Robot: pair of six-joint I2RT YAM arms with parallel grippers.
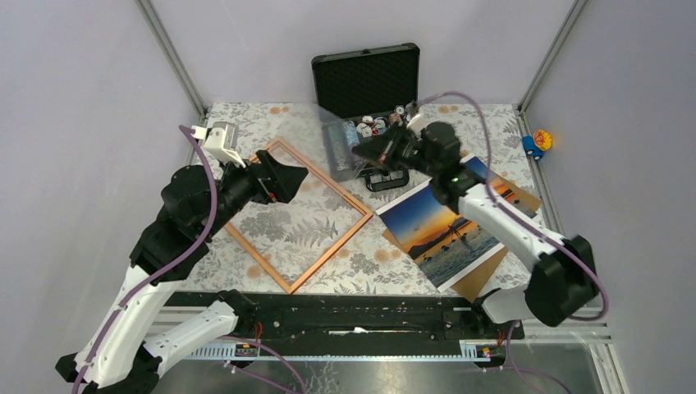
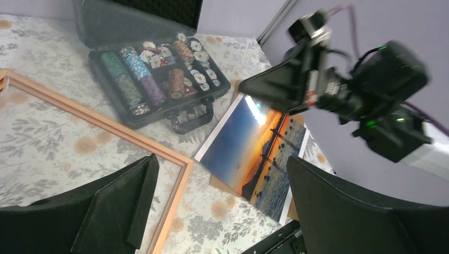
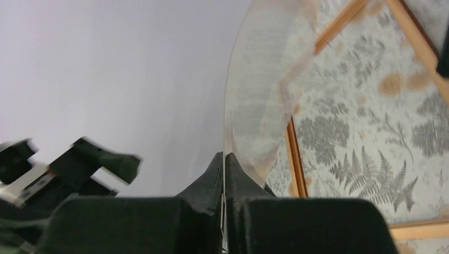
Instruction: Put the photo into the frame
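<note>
While the photo [image 1: 439,230] lies face up on the right side of the table [image 1: 361,271], on top of a brown backing board [image 1: 480,279] and with one corner almost touching the frame [image 1: 332,250], I judge that the step in hand is not yet the photo itself. My right pincer [image 3: 223,159] is pressed shut on the edge of a thin clear sheet [image 3: 259,106] and holds it in the air between the frame and the case of chips [image 2: 159,74]. My left pincer [image 1: 289,176] stands wide, with nothing in it, above the far corner of the frame. I think the next move calls for laying this sheet flat, without bending it, and only then can the photo go in. In the top view the sheet is almost invisible and I cannot find all its edges. My right arm covers the far corner of the photo, and of the board only the borders show.
</note>
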